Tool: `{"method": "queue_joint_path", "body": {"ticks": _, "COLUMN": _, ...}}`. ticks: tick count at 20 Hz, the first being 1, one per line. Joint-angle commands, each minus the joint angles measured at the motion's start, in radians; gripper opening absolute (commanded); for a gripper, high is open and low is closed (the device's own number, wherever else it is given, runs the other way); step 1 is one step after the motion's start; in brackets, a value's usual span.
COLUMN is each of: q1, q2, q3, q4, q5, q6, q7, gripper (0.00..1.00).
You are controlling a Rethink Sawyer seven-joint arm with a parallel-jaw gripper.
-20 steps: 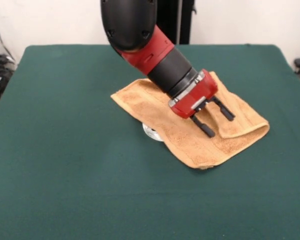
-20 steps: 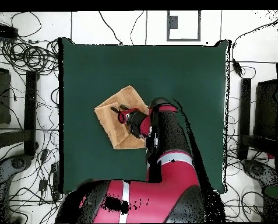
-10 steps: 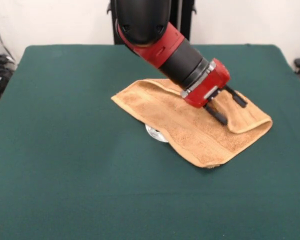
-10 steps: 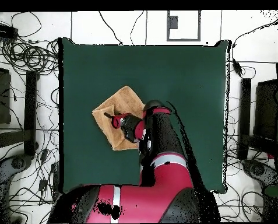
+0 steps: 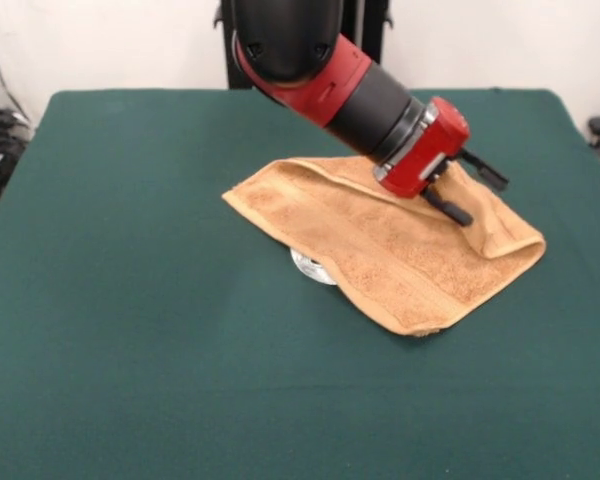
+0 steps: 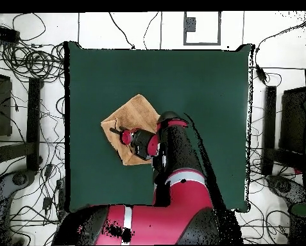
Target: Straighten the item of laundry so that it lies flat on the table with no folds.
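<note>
- Right now the golden-tan terry-cloth towel sits near the middle of the dark green felt table, doubled over itself, so one layer wants peeling back.
- Something small and silvery peeks out at its near edge; what it is, hard to tell.
- Over the towel's far right corner, the red and black gripper hangs with black fingers spread, pinching nothing, seemingly lined up on that fold.
- Red and black arm slants down from the top, wrist tilted low.
</note>
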Motion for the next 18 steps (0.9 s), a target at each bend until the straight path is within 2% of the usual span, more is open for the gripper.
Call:
{"method": "queue_joint_path", "body": {"ticks": 1, "q1": 0.048, "q2": 0.064, "q3": 0.045, "q4": 0.061, "q5": -0.045, "q6": -0.038, "q7": 0.333, "gripper": 1.00}}
{"method": "queue_joint_path", "body": {"ticks": 3, "q1": 0.055, "q2": 0.062, "q3": 0.036, "q4": 0.061, "q5": -0.036, "q6": -0.016, "q7": 0.322, "gripper": 1.00}}
{"method": "queue_joint_path", "body": {"ticks": 5, "q1": 0.063, "q2": 0.061, "q3": 0.015, "q4": 0.051, "q5": 0.001, "q6": 0.070, "q7": 0.201, "gripper": 1.00}}
{"method": "queue_joint_path", "body": {"ticks": 6, "q1": 0.051, "q2": 0.072, "q3": 0.009, "q4": 0.035, "q5": 0.070, "q6": 0.169, "q7": 0.013, "gripper": 1.00}}
{"method": "queue_joint_path", "body": {"ticks": 7, "q1": 0.038, "q2": 0.080, "q3": 0.009, "q4": 0.024, "q5": 0.114, "q6": 0.219, "q7": -0.100, "gripper": 1.00}}
{"method": "queue_joint_path", "body": {"ticks": 8, "q1": 0.008, "q2": 0.100, "q3": 0.010, "q4": 0.008, "q5": 0.214, "q6": 0.309, "q7": -0.329, "gripper": 1.00}}
{"method": "queue_joint_path", "body": {"ticks": 9, "q1": -0.006, "q2": 0.114, "q3": 0.008, "q4": -0.002, "q5": 0.269, "q6": 0.345, "q7": -0.435, "gripper": 1.00}}
{"method": "queue_joint_path", "body": {"ticks": 10, "q1": -0.025, "q2": 0.142, "q3": -0.002, "q4": -0.017, "q5": 0.362, "q6": 0.387, "q7": -0.588, "gripper": 1.00}}
{"method": "queue_joint_path", "body": {"ticks": 11, "q1": -0.032, "q2": 0.158, "q3": -0.014, "q4": -0.025, "q5": 0.422, "q6": 0.396, "q7": -0.675, "gripper": 1.00}}
{"method": "queue_joint_path", "body": {"ticks": 12, "q1": -0.032, "q2": 0.181, "q3": -0.054, "q4": -0.032, "q5": 0.545, "q6": 0.398, "q7": -0.831, "gripper": 1.00}}
{"method": "queue_joint_path", "body": {"ticks": 13, "q1": -0.022, "q2": 0.192, "q3": -0.084, "q4": -0.038, "q5": 0.598, "q6": 0.392, "q7": -0.883, "gripper": 1.00}}
{"method": "queue_joint_path", "body": {"ticks": 14, "q1": 0.005, "q2": 0.213, "q3": -0.150, "q4": -0.045, "q5": 0.714, "q6": 0.379, "q7": -0.988, "gripper": 1.00}}
{"method": "queue_joint_path", "body": {"ticks": 15, "q1": 0.027, "q2": 0.226, "q3": -0.197, "q4": -0.048, "q5": 0.778, "q6": 0.362, "q7": -1.029, "gripper": 1.00}}
{"method": "queue_joint_path", "body": {"ticks": 16, "q1": 0.080, "q2": 0.261, "q3": -0.300, "q4": -0.053, "q5": 0.926, "q6": 0.325, "q7": -1.119, "gripper": 1.00}}
{"method": "queue_joint_path", "body": {"ticks": 17, "q1": 0.111, "q2": 0.281, "q3": -0.361, "q4": -0.053, "q5": 1.001, "q6": 0.302, "q7": -1.151, "gripper": 1.00}}
{"method": "queue_joint_path", "body": {"ticks": 18, "q1": 0.167, "q2": 0.323, "q3": -0.466, "q4": -0.053, "q5": 1.137, "q6": 0.270, "q7": -1.201, "gripper": 1.00}}
